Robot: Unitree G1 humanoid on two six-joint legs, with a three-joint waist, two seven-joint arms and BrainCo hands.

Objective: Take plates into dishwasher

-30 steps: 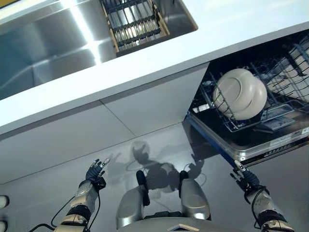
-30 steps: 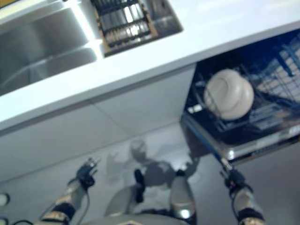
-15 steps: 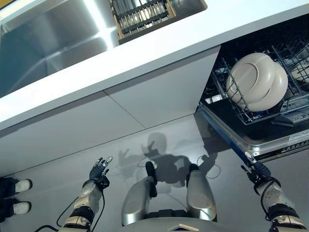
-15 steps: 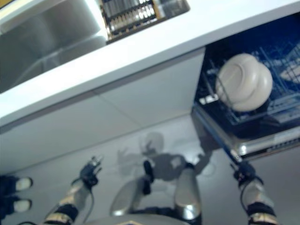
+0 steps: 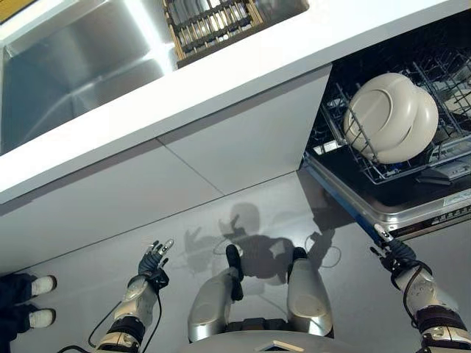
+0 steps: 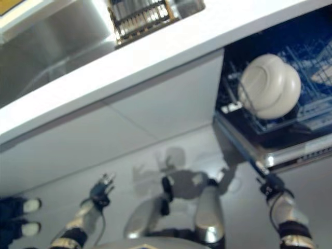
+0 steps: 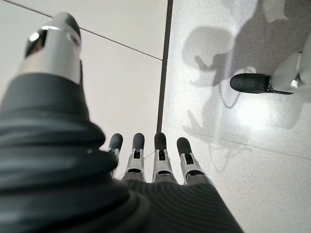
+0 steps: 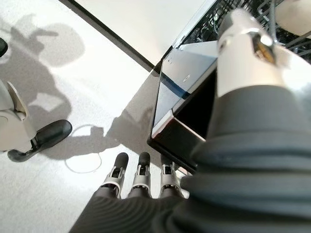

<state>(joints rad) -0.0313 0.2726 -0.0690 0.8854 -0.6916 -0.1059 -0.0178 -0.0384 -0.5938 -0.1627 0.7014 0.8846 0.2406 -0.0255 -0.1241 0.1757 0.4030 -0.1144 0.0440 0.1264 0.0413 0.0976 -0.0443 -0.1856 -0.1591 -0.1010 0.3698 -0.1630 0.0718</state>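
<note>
We look down past a long white surface with a steel sink set into it, a slatted drying rack at its far edge showing no plates that we can make out. To our right the dishwasher stands open, its door down and the wire rack pulled out. The plates, pale and stacked on edge, already sit in that rack. Our right hand hangs just beside the corner of the open door, fingers straight and apart, holding nothing. Our left hand hangs low over the floor, well apart from the dishwasher, fingers straight and empty too. A person's shoes show at the far left. We judge the loading done or between plates; next we would either find another plate or lift the door shut with the right hand.
</note>
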